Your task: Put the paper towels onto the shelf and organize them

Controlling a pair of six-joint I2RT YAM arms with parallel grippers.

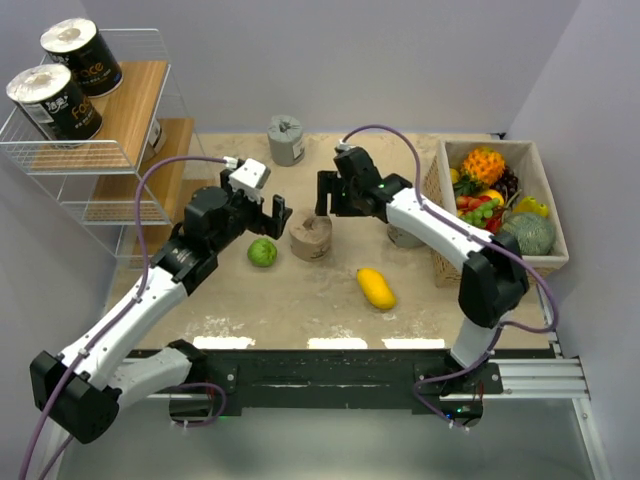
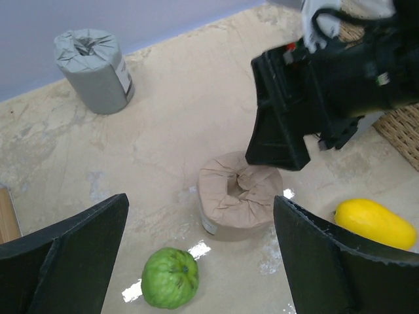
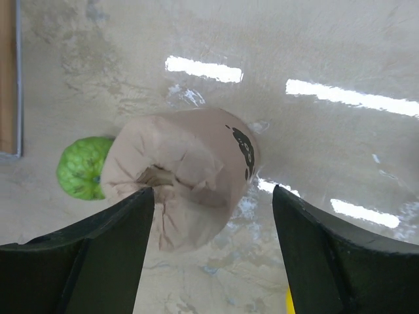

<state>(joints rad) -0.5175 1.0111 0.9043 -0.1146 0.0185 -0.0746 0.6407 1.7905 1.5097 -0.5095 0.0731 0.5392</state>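
Over at about 10 o'clock in the top view, the shelf (image 1: 60,150) has two black rolls (image 1: 55,102) standing upright side by side on its top board. The lower boards are mostly hidden by the wire and the arm, so I can't say what's on them.

Moving right, the left claw (image 1: 272,213) hangs over the table (image 1: 300,315) with its jaws spread wide and nothing between them. Its wrist view looks forward at a low slant past both fingers (image 2: 72,255) at the bare tabletop and the stuff in the middle. A green fruit (image 1: 262,252) sits just below it.

At 12 o'clock, near the back wall, a grey roll (image 1: 286,140) stands upright on its own, well apart from both arms.

Dead centre is a tan roll (image 1: 311,237), sitting on its end on the table with the crumpled dimple facing up. The green fruit is at its 8 o'clock, close but not touching.

The right claw (image 1: 328,195) hovers right over that tan roll, at its 1 o'clock. Its jaws are parted, one finger either side of the roll in the wrist view, and they're not squeezing it. The roll rests on the table.

A yellow fruit (image 1: 376,288) lies at 4 o'clock from the tan roll. At 3 o'clock, a basket (image 1: 440,235) is packed with mixed fruit.
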